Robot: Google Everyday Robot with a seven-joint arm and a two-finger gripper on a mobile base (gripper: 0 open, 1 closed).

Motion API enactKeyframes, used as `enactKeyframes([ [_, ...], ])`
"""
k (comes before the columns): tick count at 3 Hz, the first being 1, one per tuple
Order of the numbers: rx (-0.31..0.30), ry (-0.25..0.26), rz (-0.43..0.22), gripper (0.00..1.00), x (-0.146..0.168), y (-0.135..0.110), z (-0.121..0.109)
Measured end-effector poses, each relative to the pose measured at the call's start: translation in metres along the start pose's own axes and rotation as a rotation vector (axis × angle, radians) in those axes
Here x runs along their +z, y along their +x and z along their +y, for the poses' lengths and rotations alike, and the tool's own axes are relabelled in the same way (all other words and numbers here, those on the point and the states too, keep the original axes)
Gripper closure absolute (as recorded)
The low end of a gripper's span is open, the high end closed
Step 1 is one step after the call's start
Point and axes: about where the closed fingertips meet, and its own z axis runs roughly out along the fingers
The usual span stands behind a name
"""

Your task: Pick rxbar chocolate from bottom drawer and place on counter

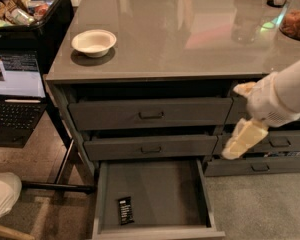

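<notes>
The rxbar chocolate (125,210), a small black wrapper with white lettering, lies flat on the floor of the open bottom drawer (155,194), near its front left corner. The counter (180,39) is a glossy grey-beige top above the drawers. My gripper (239,145) hangs from the white arm at the right, in front of the right-hand drawers, above and to the right of the open drawer. It points down and left and holds nothing that I can see.
A white bowl (94,42) stands on the counter's left part. A black bin of snacks (25,9) and a laptop (15,89) are at the left. Two handled drawers (150,115) sit above the open one. A jar (296,19) stands at the counter's right.
</notes>
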Motion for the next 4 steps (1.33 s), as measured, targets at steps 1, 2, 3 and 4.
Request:
enactKeyframes([
  [1, 0.024, -0.045, -0.179, 0.0, 0.071, 0.0, 0.023],
  [2, 0.038, -0.068, -0.387, 0.0, 0.139, -0.02, 0.05],
  [3, 0.003, -0.027, -0.437, 0.0, 0.153, -0.039, 0.042],
  [4, -0.004, -0.043, -0.443, 0.0, 0.16, -0.039, 0.043],
])
